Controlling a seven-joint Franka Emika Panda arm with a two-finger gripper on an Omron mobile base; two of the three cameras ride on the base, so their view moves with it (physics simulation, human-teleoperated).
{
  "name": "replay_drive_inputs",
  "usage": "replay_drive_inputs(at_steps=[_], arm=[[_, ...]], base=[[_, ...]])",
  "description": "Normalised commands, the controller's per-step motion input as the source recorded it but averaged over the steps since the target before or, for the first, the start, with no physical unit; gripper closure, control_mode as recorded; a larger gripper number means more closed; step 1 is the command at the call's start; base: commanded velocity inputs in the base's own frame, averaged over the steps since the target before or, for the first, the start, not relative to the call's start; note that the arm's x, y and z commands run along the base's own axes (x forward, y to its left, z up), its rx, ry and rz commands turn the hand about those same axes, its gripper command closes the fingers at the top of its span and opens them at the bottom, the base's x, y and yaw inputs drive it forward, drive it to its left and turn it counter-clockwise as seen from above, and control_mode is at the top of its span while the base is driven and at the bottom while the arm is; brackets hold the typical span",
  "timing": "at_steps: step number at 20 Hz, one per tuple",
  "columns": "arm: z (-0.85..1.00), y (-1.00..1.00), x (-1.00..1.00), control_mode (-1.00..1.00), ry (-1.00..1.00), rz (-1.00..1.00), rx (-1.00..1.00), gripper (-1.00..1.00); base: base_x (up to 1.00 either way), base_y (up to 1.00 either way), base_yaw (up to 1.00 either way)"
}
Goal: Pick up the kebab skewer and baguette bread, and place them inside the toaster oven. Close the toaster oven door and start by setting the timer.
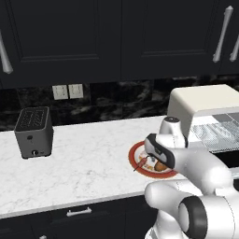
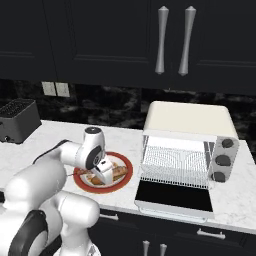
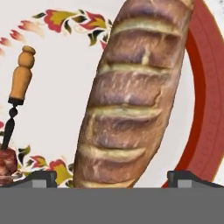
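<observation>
The baguette bread [image 3: 131, 96] lies on a white plate with a red rim [image 3: 205, 131], reddish-brown with pale slashes. My gripper [image 3: 116, 177] hangs just above it, open, one fingertip [image 3: 41, 177] on each side of the loaf's near end and apart from it. The kebab skewer [image 3: 19, 83] lies left of the loaf, showing a wooden handle, a dark stick and a brown chunk. From the base, the gripper [image 2: 106, 176] is low over the plate [image 2: 127, 167]. The toaster oven [image 2: 187, 120] stands right of the plate, with the toaster oven door [image 2: 172, 196] folded down flat.
A wire rack [image 2: 172, 160] shows inside the oven, with three dark knobs [image 2: 222, 160] on its right panel. A dark grey slot toaster [image 1: 33, 132] stands far left on the marble counter [image 1: 88, 163]. Dark cabinets hang above.
</observation>
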Motion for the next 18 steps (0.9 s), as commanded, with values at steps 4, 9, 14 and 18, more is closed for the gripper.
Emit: replay_drive_inputs(at_steps=[4,9,14,18], arm=[[-0.27,0.0,0.04,-1.0,0.0,-0.05,0.0,-1.0],[-0.17,0.0,0.0,-1.0,0.02,-0.05,0.0,-1.0],[-0.12,0.0,-0.08,-1.0,0.01,-0.05,0.0,-1.0],[-0.11,0.0,-0.29,-1.0,0.0,-0.04,0.0,1.0]], base=[[0.0,0.0,0.0],[0.0,0.0,0.0],[0.0,0.0,0.0],[0.0,0.0,0.0]])
